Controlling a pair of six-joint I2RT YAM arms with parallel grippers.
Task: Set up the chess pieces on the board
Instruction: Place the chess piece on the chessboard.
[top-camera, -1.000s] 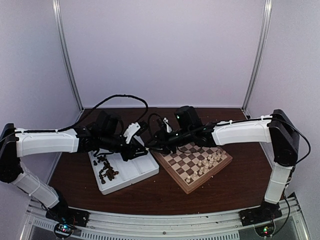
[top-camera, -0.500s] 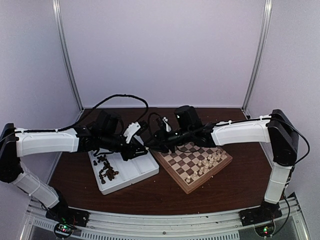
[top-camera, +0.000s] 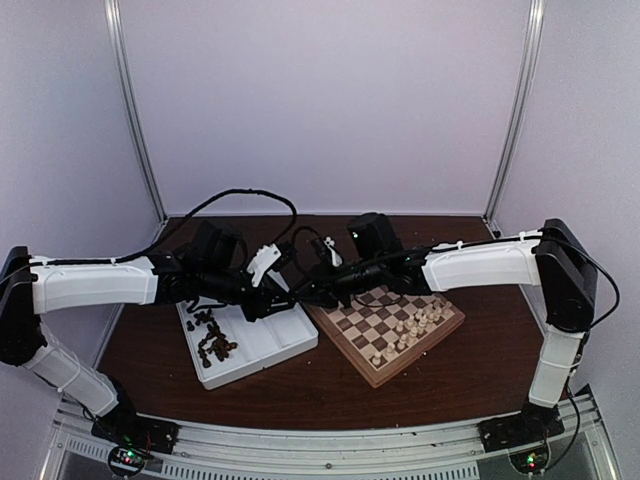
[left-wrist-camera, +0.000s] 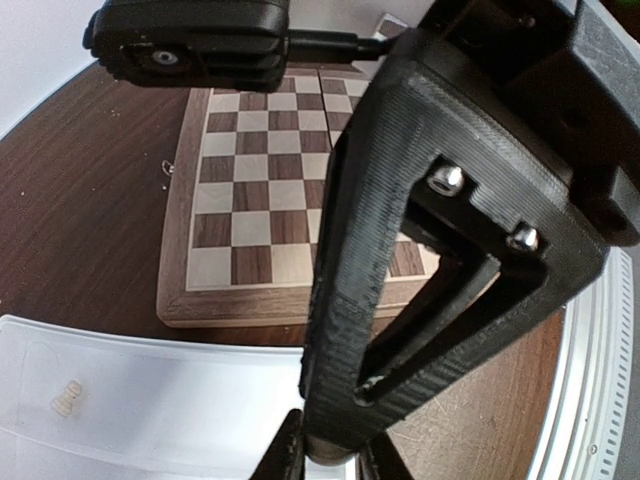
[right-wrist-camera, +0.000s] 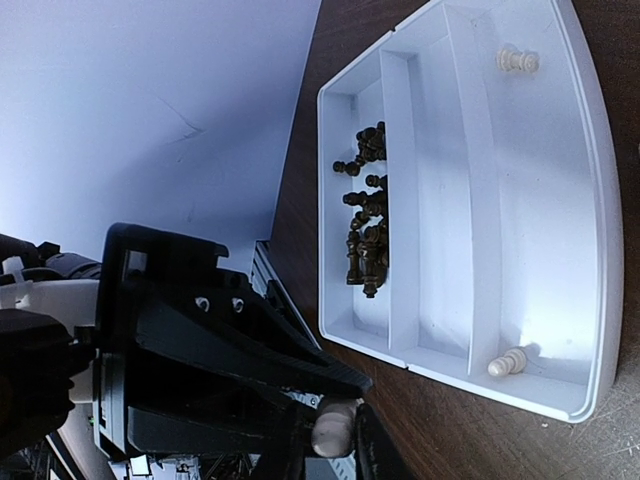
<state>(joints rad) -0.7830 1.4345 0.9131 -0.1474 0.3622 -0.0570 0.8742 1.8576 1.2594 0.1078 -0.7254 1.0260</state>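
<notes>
My two grippers meet tip to tip above the gap between tray and board. The left gripper (top-camera: 284, 299) and the right gripper (top-camera: 298, 296) both pinch one cream chess piece (right-wrist-camera: 333, 428). In the right wrist view it sits between my right gripper (right-wrist-camera: 334, 440) fingers, under the left gripper's black body (right-wrist-camera: 200, 350). In the left wrist view its rounded end (left-wrist-camera: 328, 455) shows between my left gripper (left-wrist-camera: 324, 464) fingers, behind the right gripper's finger (left-wrist-camera: 400, 250). The board (top-camera: 352, 320) carries several cream pieces (top-camera: 420, 322) on its right side. Dark pieces (top-camera: 212, 335) lie heaped in the tray.
The white three-compartment tray (top-camera: 290, 345) lies left of the board. Its right compartment holds two loose cream pieces (right-wrist-camera: 517, 61) (right-wrist-camera: 507, 362). Dark brown table (top-camera: 330, 395) shows in front. Both forearms stretch across the table's back half.
The right gripper has slid a little left toward the left gripper and its fingers have closed onto the cream piece. The left arm has stayed still.
</notes>
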